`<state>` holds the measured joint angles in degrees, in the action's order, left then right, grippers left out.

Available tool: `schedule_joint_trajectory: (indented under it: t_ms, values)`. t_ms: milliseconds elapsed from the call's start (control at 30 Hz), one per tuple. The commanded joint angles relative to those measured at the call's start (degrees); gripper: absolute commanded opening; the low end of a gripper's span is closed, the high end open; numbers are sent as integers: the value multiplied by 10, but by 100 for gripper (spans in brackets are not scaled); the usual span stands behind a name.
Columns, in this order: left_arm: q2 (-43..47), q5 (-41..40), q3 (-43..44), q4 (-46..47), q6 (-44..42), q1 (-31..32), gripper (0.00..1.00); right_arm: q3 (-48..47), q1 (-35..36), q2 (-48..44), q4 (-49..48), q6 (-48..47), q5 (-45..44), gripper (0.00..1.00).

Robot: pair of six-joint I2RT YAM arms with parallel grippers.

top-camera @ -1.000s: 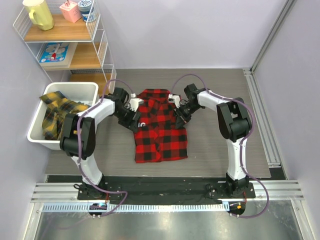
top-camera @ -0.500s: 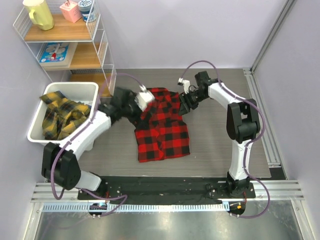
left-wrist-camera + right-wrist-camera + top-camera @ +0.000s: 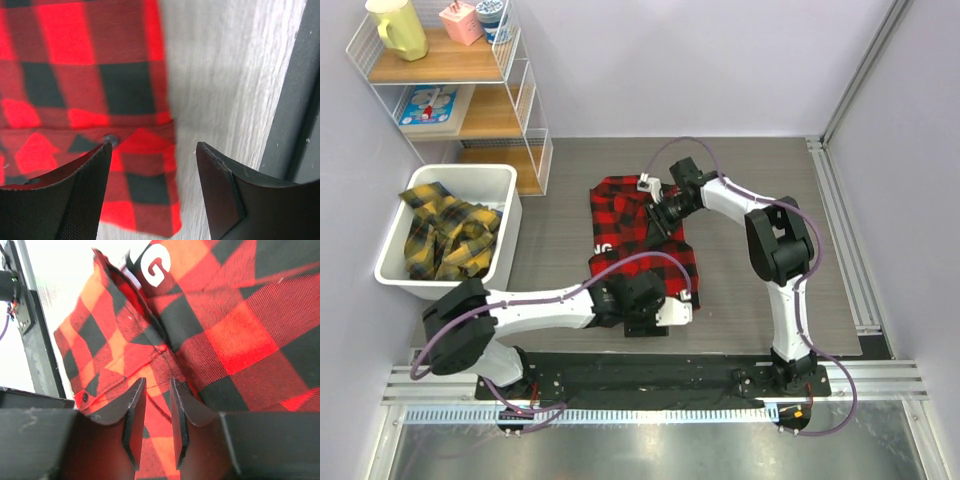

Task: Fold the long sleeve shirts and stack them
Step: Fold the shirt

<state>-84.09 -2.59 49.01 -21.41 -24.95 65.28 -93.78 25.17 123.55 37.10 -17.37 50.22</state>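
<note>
Left gripper (image 3: 154,150) stands wide with nothing held, low at the near edge of the red-and-black shirt (image 3: 645,260), toward its left corner. Its wrist view shows the hem corner with a small dark button (image 3: 110,137) lying under and just inside one finger, and bare table (image 3: 225,75) under the other. The shirt lies in the middle of the table, partly folded into a narrow slab whose long axis runs from the far edge toward the arm bases. A pull or fold from this corner would probably travel along that axis. Right gripper (image 3: 157,382) hovers over the far half with its jaws only narrowly apart above a raised seam; whether they pinch cloth I cannot tell. It is the nearer one to the collar end, the left one to the hem. The cloth is soft brushed flannel in large checks, limp and creased, with white block lettering (image 3: 159,262) on one side. To the left, well apart, crumpled yellow-and-black shirts (image 3: 445,235) lie in a white bin (image 3: 460,172), beside a wire shelf rack (image 3: 450,70).
</note>
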Motion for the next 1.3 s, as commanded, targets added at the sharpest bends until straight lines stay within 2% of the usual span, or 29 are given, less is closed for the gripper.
schedule_joint_trajectory:
  t_ms: [0, 133, 200, 233, 300, 333, 400, 433, 533, 567, 633, 667, 767, 867, 900, 967, 1000, 1100, 1133, 1200, 1233, 1267]
  values:
    - [-30, -64, -24, 67, -5, 27, 70, 20, -6, 25, -31, 1, 7, 30]
    - [-84, -119, -20, 96, -11, 53, 70, 36, -6, 42, -32, -8, -15, 29]
    - [-99, -139, -20, 109, -6, 53, 59, 50, -6, 41, -32, -13, -21, 29]
    - [-106, -145, -20, 110, -5, 53, 47, 55, -6, 39, -32, -16, -21, 29]
    - [-95, -147, -18, 103, -5, 53, 30, 73, -6, 30, -31, -22, -21, 29]
    - [-72, -136, -10, 96, -4, 53, 16, 79, -5, 26, -31, -23, -23, 29]
    - [-49, -102, 12, 37, 0, 53, 7, 103, -5, 2, -27, -27, -20, 29]
    - [-41, -60, 48, 1, 7, 53, 1, 112, -4, -10, -22, -28, -14, 29]
    - [-20, 8, 106, -108, 35, 49, 0, 132, -5, -69, 3, -26, 7, 32]
    - [-20, 57, 141, -134, 50, 43, 0, 131, -6, -81, 11, -22, 10, 34]
    - [-22, 96, 168, -197, 54, 27, 0, 113, -10, -115, 35, -18, 17, 42]
    - [-24, 148, 194, -220, 53, 1, 0, 103, -20, -121, 40, -17, 16, 45]
    - [-41, 245, 251, -305, 54, -43, 0, 29, -56, -103, 68, -20, 12, 53]
    - [-86, 308, 350, -395, 43, -92, 0, -79, -93, -36, 111, -32, 15, 58]
    - [-100, 344, 399, -422, 26, -111, 0, -143, -115, -12, 142, -35, 16, 59]
    - [-157, 378, 463, -494, 4, -147, 0, -205, -131, 45, 170, -31, 30, 59]
    - [-187, 404, 540, -519, -6, -190, 0, -258, -144, 59, 195, -29, 36, 60]
    - [-317, 418, 691, -616, -55, -260, 0, -316, -153, 93, 210, -22, 37, 61]
    - [-399, 415, 808, -650, -89, -276, 3, -322, -154, 97, 211, -22, 37, 61]
    - [-474, 408, 934, -717, -115, -305, 6, -327, -154, 104, 208, -21, 31, 64]
    - [-514, 397, 1018, -727, -127, -333, 14, -327, -154, 105, 208, -21, 29, 64]
    - [-560, 384, 1031, -731, -155, -344, 18, -328, -154, 107, 207, -20, 28, 65]
